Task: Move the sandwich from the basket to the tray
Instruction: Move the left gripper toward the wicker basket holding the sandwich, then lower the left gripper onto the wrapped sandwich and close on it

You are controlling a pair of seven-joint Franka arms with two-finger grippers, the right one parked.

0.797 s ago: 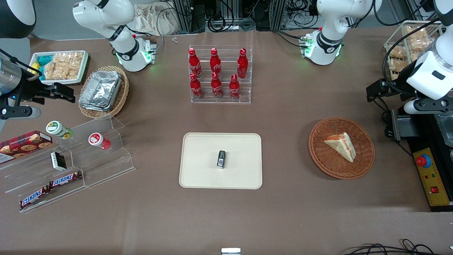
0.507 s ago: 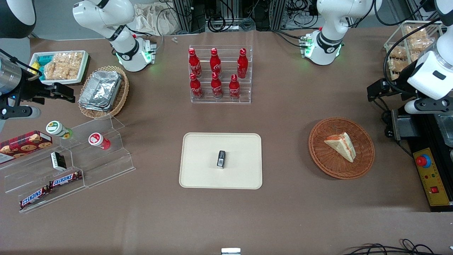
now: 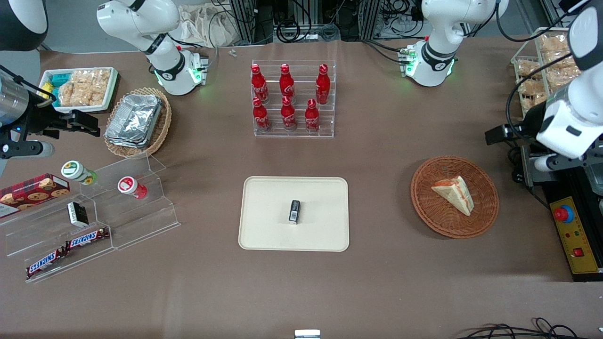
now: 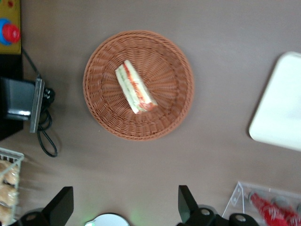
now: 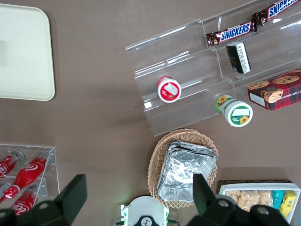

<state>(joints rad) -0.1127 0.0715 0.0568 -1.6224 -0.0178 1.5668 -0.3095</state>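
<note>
Pincer, fingers spread apart, hangs beside the basket, where the sandwich lies slantwise.

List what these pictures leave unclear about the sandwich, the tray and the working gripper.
- Gripper: open in the wrist view, above the table beside the basket; in the front view its fingers show beside the arm's white body.
- Sandwich: lies in the basket; its underside is hidden in both views.
- Tray: cut off by the wrist view's edge.
- Small black object on the tray: too small to identify in the front view.
</note>
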